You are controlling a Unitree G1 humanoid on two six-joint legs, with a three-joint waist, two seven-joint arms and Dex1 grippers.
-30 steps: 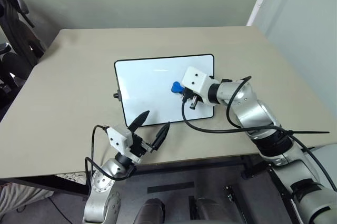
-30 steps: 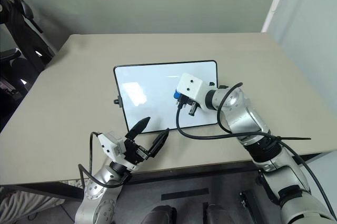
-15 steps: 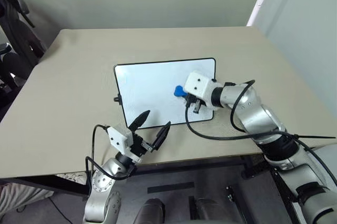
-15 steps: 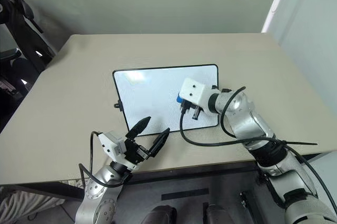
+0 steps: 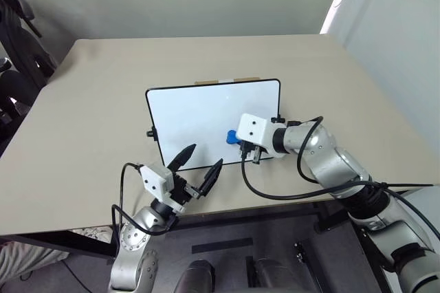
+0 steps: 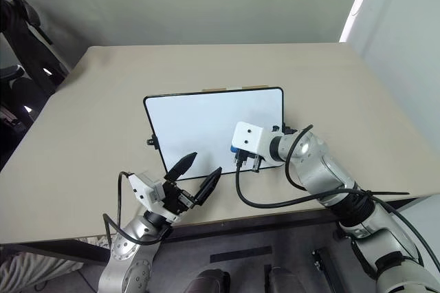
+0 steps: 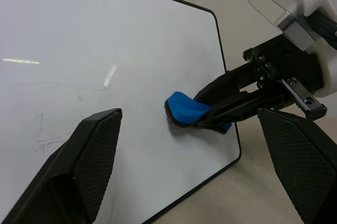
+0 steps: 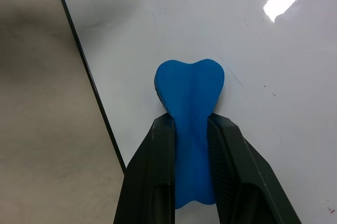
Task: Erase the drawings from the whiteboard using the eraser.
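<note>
The whiteboard, white with a thin black frame, lies in the middle of the beige table. My right gripper is shut on the blue eraser, which presses on the board near its near right corner. In the right wrist view the eraser sticks out between the two black fingers, close to the board's frame. My left gripper hangs open over the board's near edge with nothing in it. The drawings are out of view; the board shows just faint grey traces.
Tan strips lie along the board's far edge. A small black knob sticks out of its left side. A dark chair stands beyond the table's left edge. The table's near edge runs just below the left gripper.
My right gripper has drawn the eraser down the board toward its near right corner. The board has slid a little toward me, baring the tan strips. The left gripper has kept still.
</note>
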